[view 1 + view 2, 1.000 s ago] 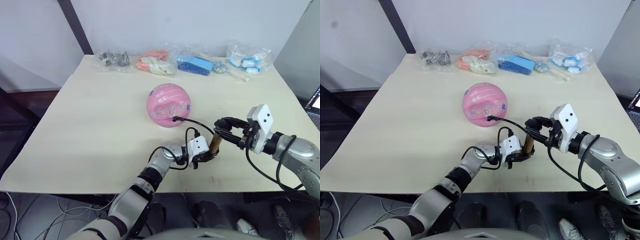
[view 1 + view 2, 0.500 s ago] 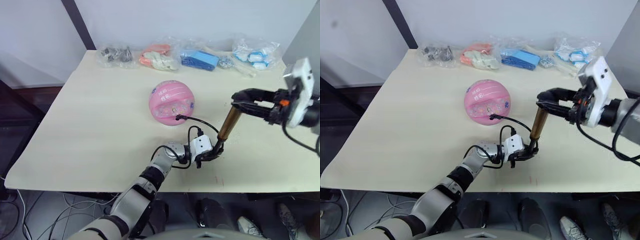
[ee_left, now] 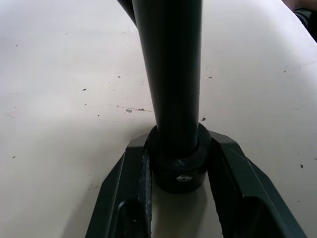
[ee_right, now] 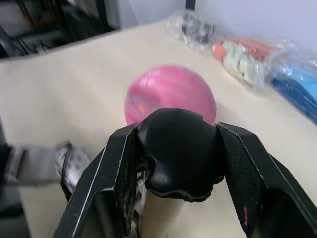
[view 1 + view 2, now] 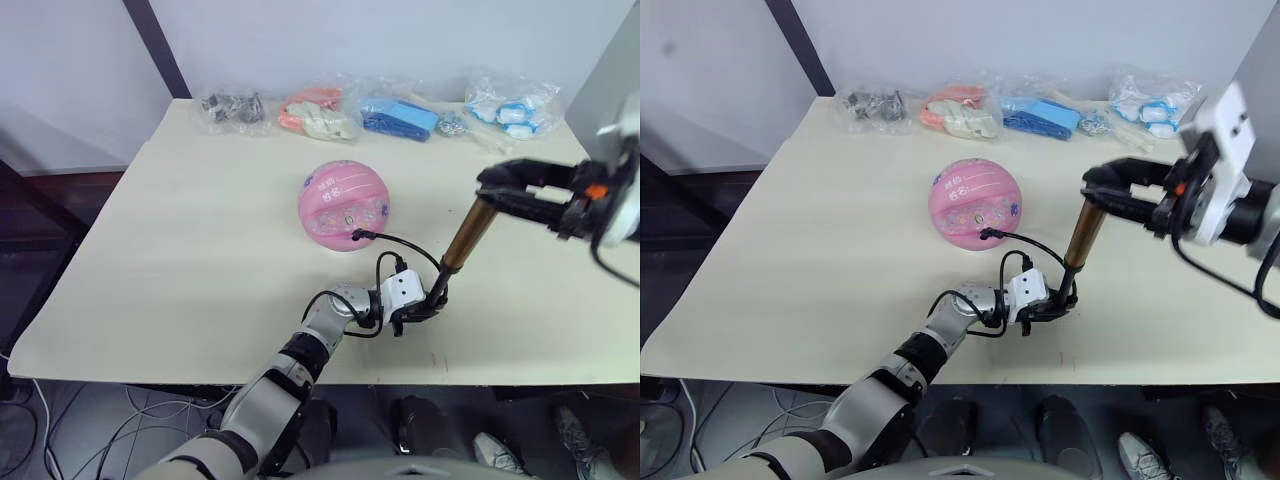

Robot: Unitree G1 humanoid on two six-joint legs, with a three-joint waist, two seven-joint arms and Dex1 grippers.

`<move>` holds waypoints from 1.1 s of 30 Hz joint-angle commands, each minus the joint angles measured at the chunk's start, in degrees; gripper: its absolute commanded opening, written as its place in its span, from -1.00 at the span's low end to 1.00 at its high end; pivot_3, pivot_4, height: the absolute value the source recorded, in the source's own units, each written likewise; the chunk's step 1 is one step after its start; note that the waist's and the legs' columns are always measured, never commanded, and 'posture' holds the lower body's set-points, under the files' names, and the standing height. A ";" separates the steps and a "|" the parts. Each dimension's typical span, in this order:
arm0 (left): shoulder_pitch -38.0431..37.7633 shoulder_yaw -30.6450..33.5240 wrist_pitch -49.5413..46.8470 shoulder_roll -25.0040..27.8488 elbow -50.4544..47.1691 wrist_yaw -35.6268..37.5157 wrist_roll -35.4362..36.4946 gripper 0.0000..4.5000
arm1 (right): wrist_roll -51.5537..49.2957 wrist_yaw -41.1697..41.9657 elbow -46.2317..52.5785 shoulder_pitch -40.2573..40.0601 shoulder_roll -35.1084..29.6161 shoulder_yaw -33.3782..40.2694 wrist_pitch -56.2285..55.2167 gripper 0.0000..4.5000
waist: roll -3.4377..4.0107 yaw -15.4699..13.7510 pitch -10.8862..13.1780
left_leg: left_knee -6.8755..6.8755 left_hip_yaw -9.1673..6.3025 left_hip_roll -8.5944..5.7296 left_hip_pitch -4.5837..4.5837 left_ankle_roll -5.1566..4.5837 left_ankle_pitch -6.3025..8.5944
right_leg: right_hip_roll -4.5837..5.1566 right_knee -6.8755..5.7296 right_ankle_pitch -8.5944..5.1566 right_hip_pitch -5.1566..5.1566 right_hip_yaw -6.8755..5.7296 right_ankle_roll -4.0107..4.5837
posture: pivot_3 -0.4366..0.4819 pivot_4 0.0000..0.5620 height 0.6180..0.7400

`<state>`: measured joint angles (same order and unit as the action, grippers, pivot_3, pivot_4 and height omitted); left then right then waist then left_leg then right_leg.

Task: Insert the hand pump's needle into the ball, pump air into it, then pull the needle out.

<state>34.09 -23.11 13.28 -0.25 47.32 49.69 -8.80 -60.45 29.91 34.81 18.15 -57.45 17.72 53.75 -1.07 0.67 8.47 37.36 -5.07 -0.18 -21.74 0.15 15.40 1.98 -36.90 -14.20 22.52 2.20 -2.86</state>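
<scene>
Left eye view: both pincers (image 5: 428, 306) (image 5: 495, 186) clamp the hand pump (image 5: 457, 250); the ball's (image 5: 341, 207) print is unreadable.

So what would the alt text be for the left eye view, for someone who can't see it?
Two robot hands work a hand pump on a pale table: the left hand grips its base, the right hand holds its black handle. The pump's thin hose runs to a pink ball; bagged items line the far edge.

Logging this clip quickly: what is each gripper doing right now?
Left gripper: closed on the hand pump's black end cap, at the table.
Right gripper: closed on the pump's black T-handle, raised above the barrel.
</scene>
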 commanded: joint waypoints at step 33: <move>-2.16 -1.43 -1.85 1.39 1.43 0.52 -1.39 -0.52 | -10.32 -2.59 -5.83 12.78 -3.45 9.18 5.52 -0.15 | 0.37 -0.05 0.29 | -0.01 0.00 0.06 -0.15 0.00 0.00 | -0.04 0.02 -0.01 0.17 -0.02 0.09 | -0.05 -0.47 1.00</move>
<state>33.58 -23.08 12.99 -0.04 46.33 49.96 -8.23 -67.31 29.43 30.19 26.54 -58.53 21.16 59.64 -0.70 0.62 8.77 37.35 -5.07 -0.13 -21.89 0.16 15.41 1.94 -36.88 -14.21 22.69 2.18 -2.78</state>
